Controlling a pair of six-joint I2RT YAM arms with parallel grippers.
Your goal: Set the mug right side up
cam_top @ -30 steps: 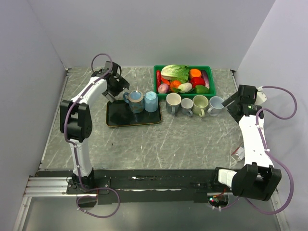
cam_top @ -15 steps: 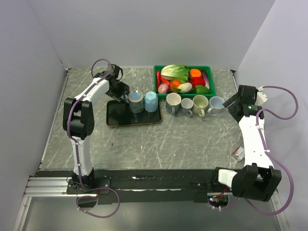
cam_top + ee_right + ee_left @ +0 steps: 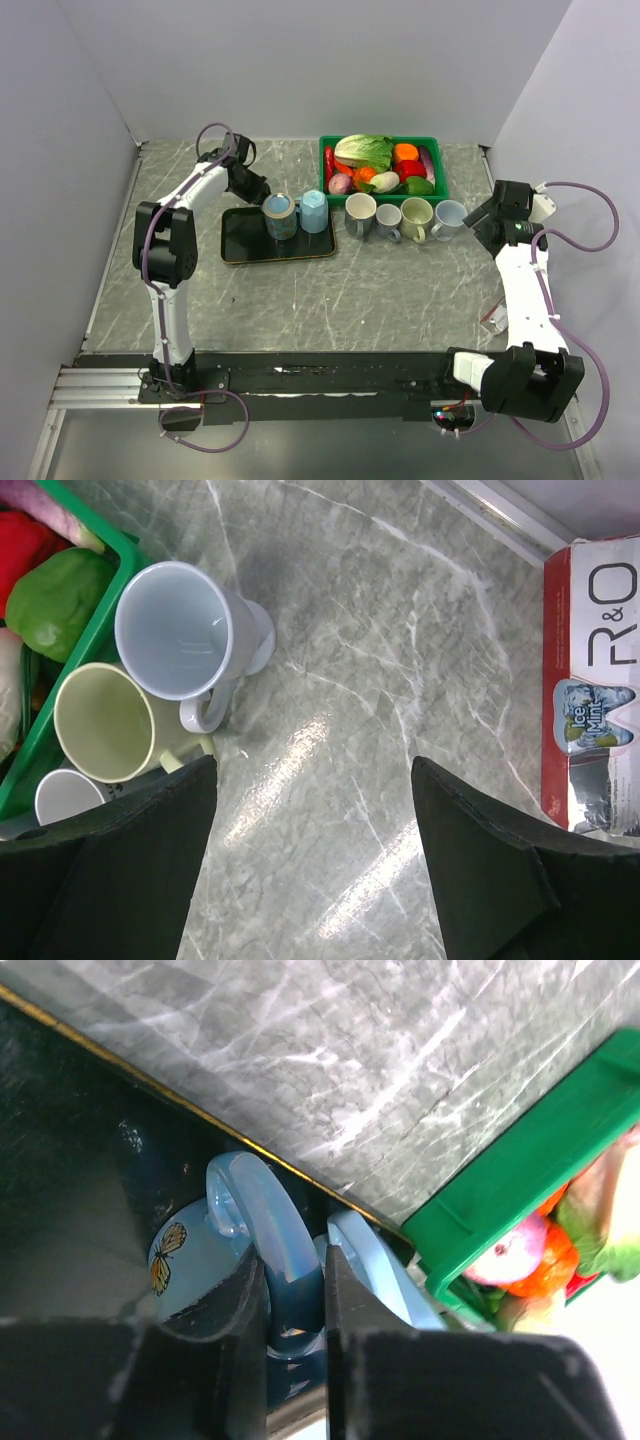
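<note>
The mug point(image 3: 280, 214), dark blue with a butterfly print, stands bottom up on the black tray point(image 3: 245, 240). My left gripper point(image 3: 257, 192) reaches in from its left. In the left wrist view its fingers press both sides of the mug's blue handle point(image 3: 262, 1225), so my left gripper point(image 3: 297, 1290) is shut on it; the butterfly side of the mug point(image 3: 185, 1255) shows to the left of the fingers. My right gripper point(image 3: 481, 214) hovers far to the right, and the right wrist view shows that gripper point(image 3: 315, 765) open over bare table.
A light blue cup point(image 3: 314, 211) stands inverted on the tray, right against the mug. Several upright mugs point(image 3: 388, 220) line up in front of a green vegetable basket point(image 3: 325, 160). A white mug point(image 3: 175, 630) and a boxed carton point(image 3: 595, 680) flank the right gripper.
My left gripper has swung down toward the mug and shut on its handle. The right arm has barely moved.
</note>
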